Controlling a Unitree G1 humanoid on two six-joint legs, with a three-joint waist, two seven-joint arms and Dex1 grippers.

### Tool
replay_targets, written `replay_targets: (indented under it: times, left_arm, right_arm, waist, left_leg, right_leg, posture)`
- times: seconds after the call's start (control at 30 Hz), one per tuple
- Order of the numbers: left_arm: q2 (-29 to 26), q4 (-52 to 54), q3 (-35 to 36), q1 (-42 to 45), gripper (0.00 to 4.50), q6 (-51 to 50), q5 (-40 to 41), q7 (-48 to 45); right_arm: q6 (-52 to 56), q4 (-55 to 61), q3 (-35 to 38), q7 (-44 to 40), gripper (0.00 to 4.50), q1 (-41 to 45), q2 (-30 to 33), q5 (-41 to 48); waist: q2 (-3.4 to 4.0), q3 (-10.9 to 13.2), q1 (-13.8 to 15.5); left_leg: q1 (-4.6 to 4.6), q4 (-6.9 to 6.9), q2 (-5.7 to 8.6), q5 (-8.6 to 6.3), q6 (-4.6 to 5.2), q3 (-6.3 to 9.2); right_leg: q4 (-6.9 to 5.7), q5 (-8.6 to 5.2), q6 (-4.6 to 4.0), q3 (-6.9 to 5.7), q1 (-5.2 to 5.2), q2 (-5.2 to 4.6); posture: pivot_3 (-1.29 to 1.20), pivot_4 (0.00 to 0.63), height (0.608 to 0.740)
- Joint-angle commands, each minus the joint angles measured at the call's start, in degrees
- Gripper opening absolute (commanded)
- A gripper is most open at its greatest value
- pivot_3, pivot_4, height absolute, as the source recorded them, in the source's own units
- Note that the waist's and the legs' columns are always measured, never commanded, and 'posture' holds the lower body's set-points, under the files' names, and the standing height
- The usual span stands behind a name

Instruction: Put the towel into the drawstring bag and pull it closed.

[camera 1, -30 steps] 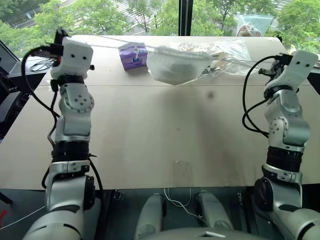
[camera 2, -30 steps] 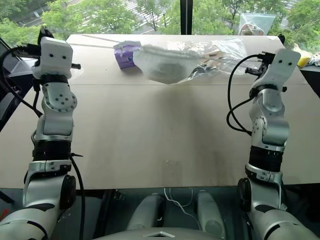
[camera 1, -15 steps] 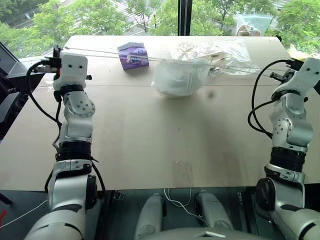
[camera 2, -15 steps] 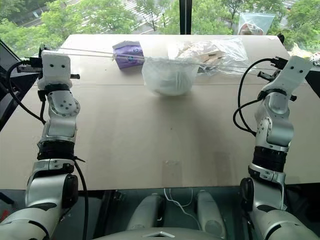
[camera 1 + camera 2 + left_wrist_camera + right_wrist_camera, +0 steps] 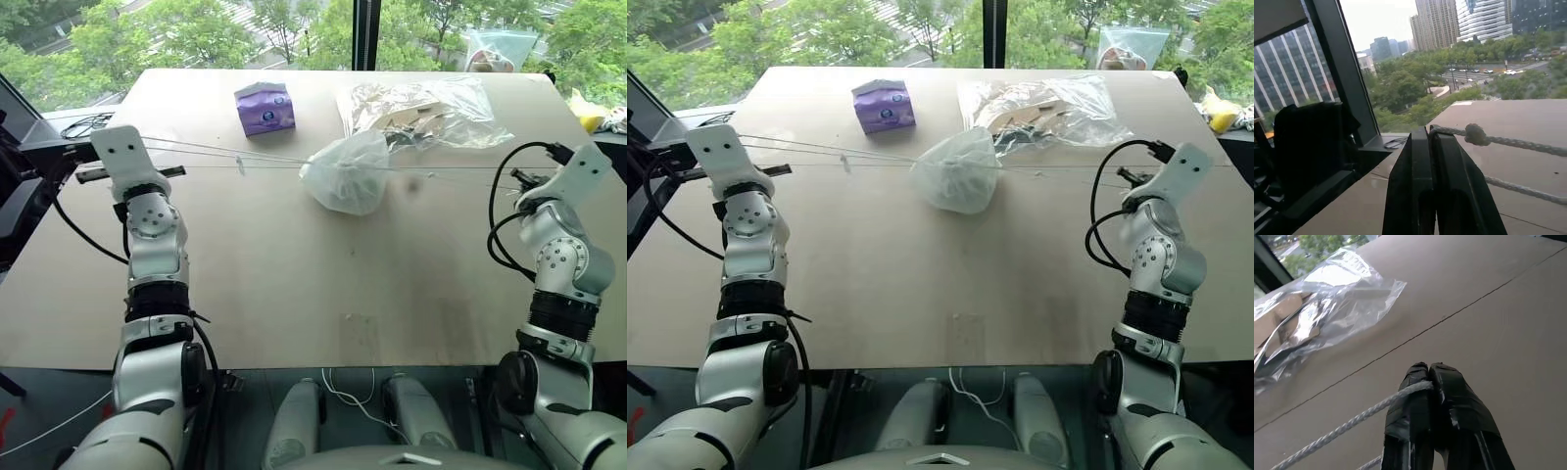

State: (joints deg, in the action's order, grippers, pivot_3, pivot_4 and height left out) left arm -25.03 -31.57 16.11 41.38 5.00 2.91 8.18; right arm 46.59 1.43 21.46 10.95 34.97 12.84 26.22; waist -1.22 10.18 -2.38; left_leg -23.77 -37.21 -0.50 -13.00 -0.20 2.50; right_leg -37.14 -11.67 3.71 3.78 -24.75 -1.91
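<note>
The drawstring bag (image 5: 343, 178) is a translucent white pouch at mid-table, its mouth gathered tight. It bulges around something pale; the towel is hidden by the fabric. Whether the bag rests on the table I cannot tell. White cords (image 5: 235, 159) run taut from its mouth out to both sides. My left gripper (image 5: 1428, 131) is shut on the knotted cord end (image 5: 1475, 134) near the table's left edge. My right gripper (image 5: 1428, 368) is shut on the other cord (image 5: 1352, 423) near the right edge.
A purple tissue pack (image 5: 265, 106) lies at the back left of the tan table (image 5: 294, 284). A clear plastic bag with tan contents (image 5: 421, 103) lies just behind the pouch. Windows with dark frames border the far and left sides.
Both hands have come down and drawn further apart. The bag's mouth has gone from wide to gathered, and the bag has sunk and come nearer.
</note>
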Motion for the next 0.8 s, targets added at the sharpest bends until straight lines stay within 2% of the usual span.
replay_targets:
  times: [0.03,0.1,0.13,0.2,0.23,0.3,0.33,0.37,0.4,0.47,0.5,0.63,0.7,0.8]
  left_arm:
    - [1.66,2.80,-5.59,-0.25,0.04,-1.35,5.16,-17.75]
    - [1.74,3.65,-6.47,-1.89,0.04,-3.44,6.00,-21.37]
    - [1.70,4.10,-6.22,-2.60,0.28,-4.60,6.89,-22.74]
    - [1.08,5.20,-5.94,-3.86,0.80,-6.44,8.44,-25.83]
    - [0.63,5.86,-6.02,-4.54,1.44,-7.43,9.46,-28.24]
    - [-0.80,7.45,-6.55,-6.35,2.16,-10.11,11.81,-34.68]
    - [-1.93,8.28,-7.02,-7.54,2.81,-11.57,12.47,-37.69]
    - [-3.55,9.55,-7.58,-9.40,2.94,-14.53,13.73,-41.56]
    - [-5.23,11.26,-7.86,-11.85,3.49,-18.52,15.70,-45.50]
    - [-8.60,14.85,-7.99,-17.64,4.26,-23.36,18.62,-52.36]
    - [-10.64,16.37,-8.12,-20.86,4.45,-24.79,18.90,-54.73]
    - [-15.45,24.66,-6.97,-31.96,4.45,-27.13,21.31,-60.94]
    - [-15.04,29.20,-5.85,-34.75,4.45,-29.53,24.10,-61.08]
    - [-13.51,34.45,-5.42,-37.24,4.45,-31.63,26.16,-60.07]
  right_arm:
    - [3.78,8.63,-9.27,-13.36,0.00,-2.33,5.39,2.89]
    - [2.78,11.12,-13.18,-19.09,0.00,-4.35,9.03,2.20]
    - [2.44,12.01,-14.12,-21.78,0.00,-5.24,10.68,2.50]
    - [0.99,13.41,-15.33,-27.11,0.64,-7.16,14.00,2.68]
    - [0.11,14.13,-15.87,-29.77,1.14,-8.28,15.80,2.57]
    - [-1.06,15.67,-16.22,-35.48,1.88,-11.66,19.25,3.39]
    - [-1.17,16.23,-16.03,-38.13,2.57,-13.65,20.93,4.05]
    - [-0.08,17.30,-15.28,-41.74,2.73,-16.31,22.61,6.40]
    - [1.59,18.64,-14.23,-45.15,3.24,-19.08,23.91,9.47]
    - [0.63,20.16,-13.40,-49.57,3.29,-24.22,26.33,10.78]
    - [-1.69,19.82,-13.59,-50.45,3.29,-26.48,27.29,9.13]
    - [-13.66,16.68,-10.74,-54.36,3.29,-33.64,26.36,6.02]
    - [-19.02,13.78,-10.53,-56.32,3.29,-36.12,26.72,3.26]
    - [-33.03,8.28,-11.52,-58.66,3.29,-37.80,27.08,-3.95]
  waist:
    - [0.00,0.00,-0.07]
    - [0.01,0.00,-0.14]
    - [0.01,0.00,-0.38]
    - [0.00,0.00,-0.69]
    - [0.00,0.01,-0.70]
    - [-0.01,0.01,-0.65]
    - [-0.01,0.01,-0.64]
    - [-0.01,0.01,-0.62]
    - [-0.01,0.00,-0.60]
    - [-0.01,0.00,-0.96]
    - [0.00,0.01,-1.17]
    - [0.04,-0.03,-1.44]
    - [0.08,-0.05,-1.17]
    - [0.04,-0.03,-0.55]
  left_leg:
    - [0.00,0.01,0.01,0.00,0.00,0.00]
    - [-0.01,0.03,0.01,0.00,0.00,0.01]
    - [-0.01,0.03,0.01,0.00,0.00,0.01]
    - [-0.02,0.03,-0.01,-0.01,0.01,0.01]
    - [-0.01,0.03,-0.03,-0.01,0.01,0.02]
    - [-0.02,0.03,-0.03,-0.01,0.01,0.06]
    - [-0.02,0.02,-0.04,-0.01,0.01,0.06]
    - [-0.02,0.02,-0.04,-0.01,0.01,0.06]
    - [0.00,0.01,-0.04,-0.01,0.01,0.06]
    - [0.07,0.04,-0.07,-0.01,0.01,0.07]
    - [0.06,0.05,-0.09,-0.01,0.01,0.05]
    - [0.12,0.02,-0.14,-0.01,0.01,-0.05]
    - [0.37,-0.02,-0.16,-0.01,0.01,-0.19]
    - [1.13,-0.02,-0.24,-0.03,0.00,-0.26]
  right_leg:
    - [0.01,0.00,0.00,0.00,0.00,0.00]
    - [0.04,-0.01,0.00,0.00,0.00,0.01]
    - [0.06,-0.01,0.01,0.00,0.00,0.01]
    - [0.08,-0.01,0.01,0.01,0.00,0.02]
    - [0.08,-0.01,0.01,0.01,0.00,0.04]
    - [0.08,-0.02,0.01,0.00,0.00,0.07]
    - [0.09,-0.03,0.01,0.00,0.01,0.09]
    - [0.09,-0.03,0.01,0.00,0.01,0.09]
    - [0.09,-0.03,0.01,0.01,0.03,0.10]
    - [0.12,-0.05,0.01,0.01,0.12,0.09]
    - [0.14,-0.05,0.01,0.01,0.11,0.10]
    - [0.18,-0.11,0.08,0.05,0.11,0.10]
    - [0.18,-0.31,0.03,0.14,0.31,0.07]
    - [0.38,-0.36,0.04,0.15,1.07,0.04]
  posture:
    - [0.00,0.150,0.740]
    - [0.00,0.150,0.740]
    - [0.00,0.150,0.740]
    - [0.00,0.150,0.740]
    - [0.00,0.150,0.740]
    - [0.00,0.150,0.740]
    - [0.00,0.150,0.740]
    - [0.00,0.150,0.740]
    - [0.00,0.150,0.740]
    - [0.00,0.150,0.740]
    - [0.00,0.150,0.740]
    - [0.00,0.150,0.740]
    - [0.00,0.150,0.740]
    - [0.00,0.150,0.740]
